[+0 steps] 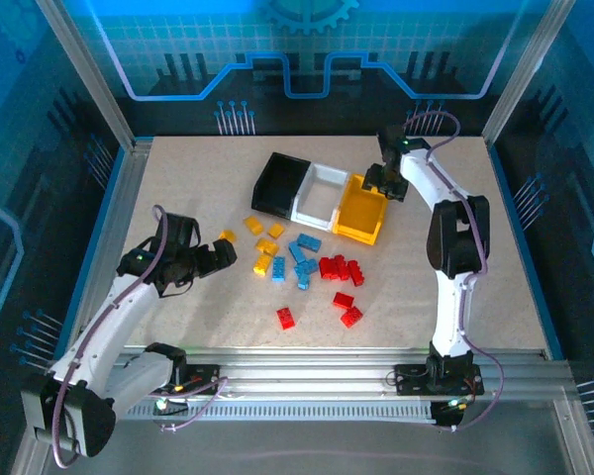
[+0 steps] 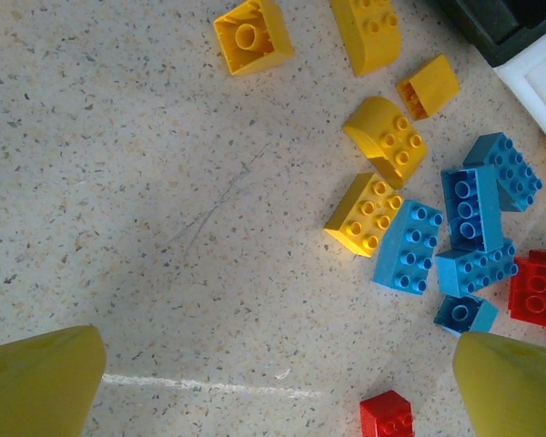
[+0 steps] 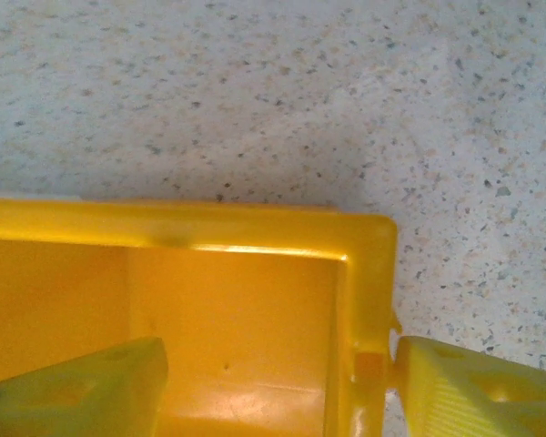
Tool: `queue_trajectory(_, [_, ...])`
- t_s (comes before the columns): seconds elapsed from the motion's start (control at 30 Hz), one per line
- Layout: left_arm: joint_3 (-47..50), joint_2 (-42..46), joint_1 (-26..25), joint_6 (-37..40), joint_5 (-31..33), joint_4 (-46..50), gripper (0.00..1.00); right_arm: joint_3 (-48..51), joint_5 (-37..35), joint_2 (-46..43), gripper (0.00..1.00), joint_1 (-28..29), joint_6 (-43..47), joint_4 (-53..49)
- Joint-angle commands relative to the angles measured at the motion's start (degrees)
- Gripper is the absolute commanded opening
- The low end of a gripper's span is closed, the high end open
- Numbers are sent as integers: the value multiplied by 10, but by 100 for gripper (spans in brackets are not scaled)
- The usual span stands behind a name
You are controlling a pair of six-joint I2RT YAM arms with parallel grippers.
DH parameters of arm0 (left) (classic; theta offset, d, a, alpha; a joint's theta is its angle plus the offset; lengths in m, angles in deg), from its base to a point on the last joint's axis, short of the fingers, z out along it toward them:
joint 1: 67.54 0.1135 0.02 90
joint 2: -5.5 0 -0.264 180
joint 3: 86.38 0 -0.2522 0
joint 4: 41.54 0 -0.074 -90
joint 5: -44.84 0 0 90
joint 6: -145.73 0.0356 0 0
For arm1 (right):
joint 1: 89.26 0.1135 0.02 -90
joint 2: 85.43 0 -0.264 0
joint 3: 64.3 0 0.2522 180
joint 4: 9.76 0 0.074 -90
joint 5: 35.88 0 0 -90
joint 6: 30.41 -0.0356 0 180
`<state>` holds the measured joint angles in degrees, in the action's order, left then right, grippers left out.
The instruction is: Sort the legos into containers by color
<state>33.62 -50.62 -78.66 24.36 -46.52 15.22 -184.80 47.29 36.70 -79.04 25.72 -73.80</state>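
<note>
our left gripper [image 2: 278, 364] hangs spread wide and empty over bare table [image 2: 118, 182] at the bottom of its wrist view. the yellow legos [image 2: 369, 214] lie above and to the right, with blue legos [image 2: 408, 246] crowding them. our right gripper [image 3: 282, 360], spread too, straddles the right wall of the yellow bin [image 3: 164, 223], one finger [image 3: 73, 391] inside, gripping nothing. we judge the lone yellow brick [image 2: 250, 35] at the top, left of centre, the cleanest pick: centre over it, square up to its sides, then close.

yellow bin [image 3: 164, 223] cut off, white bin [image 2: 539, 77] clipped
</note>
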Motion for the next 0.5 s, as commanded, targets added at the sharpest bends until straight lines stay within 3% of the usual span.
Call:
queue_trajectory(0.0, [-17,0,-2,11,-20,-14,99,28,29,-117,73,17,51,-15])
queue_trajectory(0.23, [-2,-17,-3,6,-88,-62,99,147,66,-242,72,114,128,-122])
queue_trajectory(0.47, [4,-52,-26,3,-138,-87,99,340,58,-338,68,282,58,-116])
